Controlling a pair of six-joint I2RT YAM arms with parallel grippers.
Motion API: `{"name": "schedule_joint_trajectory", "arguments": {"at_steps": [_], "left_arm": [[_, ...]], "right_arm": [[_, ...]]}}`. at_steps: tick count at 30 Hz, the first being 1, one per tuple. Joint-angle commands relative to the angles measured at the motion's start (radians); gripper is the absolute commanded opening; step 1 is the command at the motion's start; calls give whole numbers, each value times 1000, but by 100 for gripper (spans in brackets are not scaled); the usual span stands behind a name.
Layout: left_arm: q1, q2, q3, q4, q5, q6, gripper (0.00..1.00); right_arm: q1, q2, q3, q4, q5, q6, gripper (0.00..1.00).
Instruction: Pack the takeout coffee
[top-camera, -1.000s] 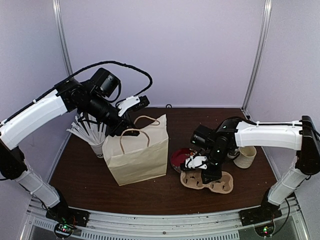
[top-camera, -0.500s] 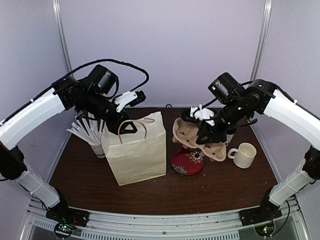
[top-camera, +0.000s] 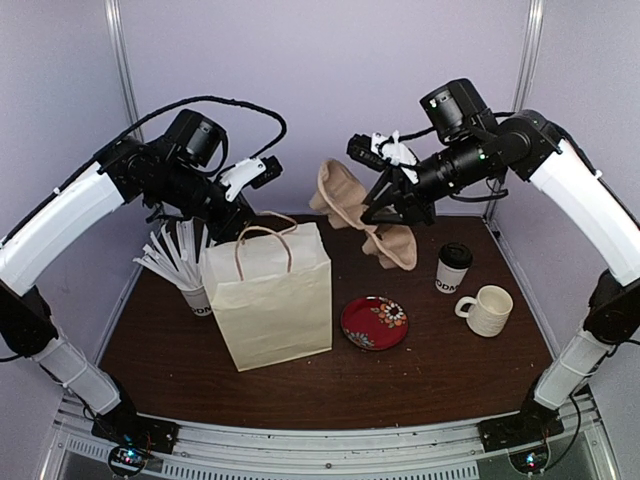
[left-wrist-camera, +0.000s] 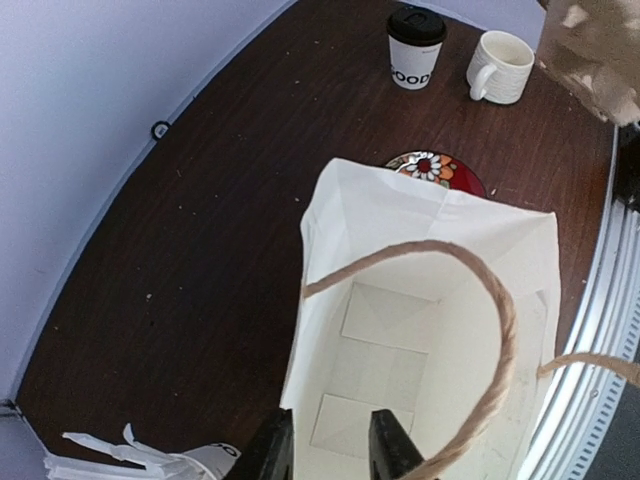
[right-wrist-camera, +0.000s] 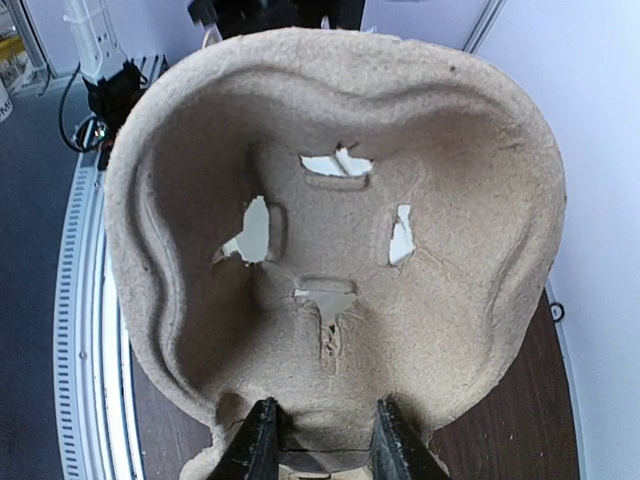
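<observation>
Top external view: cardboard tray (top-camera: 345, 195) held high beside the open paper bag (top-camera: 280, 300).
Right gripper (right-wrist-camera: 320, 445) clamps the tray, tilted probably to fit the bag's mouth. Left gripper (left-wrist-camera: 332, 450) straddles the rim, grip unclear. Lidded coffee cup (top-camera: 452, 272) stands beside the mug (top-camera: 488, 310).

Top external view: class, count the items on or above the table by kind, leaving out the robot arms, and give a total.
Paper cups: 2, the lidded cup and the cup of sticks
Ceramic mug: 1
Red plate: 1
Paper bag: 1
Pulp cup carrier: 1, held in the air
Total: 6
</observation>
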Motion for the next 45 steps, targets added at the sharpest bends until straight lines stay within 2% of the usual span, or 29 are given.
{"name": "schedule_joint_trajectory", "arguments": {"at_steps": [1, 3, 4, 13, 18, 22, 30, 45], "left_arm": [[15, 40, 62, -20, 43, 24, 12], [16, 59, 93, -30, 66, 24, 2], [15, 68, 106, -37, 81, 23, 0], [15, 71, 156, -38, 290, -18, 0], [15, 48, 147, -34, 345, -49, 0], [15, 4, 72, 14, 356, -75, 0], [16, -27, 39, 49, 357, -101, 0], [15, -43, 11, 61, 376, -100, 0]], "right_arm": [[-6, 46, 165, 59, -150, 44, 29], [-6, 80, 224, 69, -203, 60, 29], [-6, 95, 243, 79, -227, 65, 29], [9, 203, 354, 160, -410, 112, 29], [40, 263, 423, 146, -478, 107, 29], [73, 287, 426, 120, -512, 70, 29], [157, 320, 413, 46, -458, -36, 28], [178, 259, 349, -32, -409, -161, 27]]}}
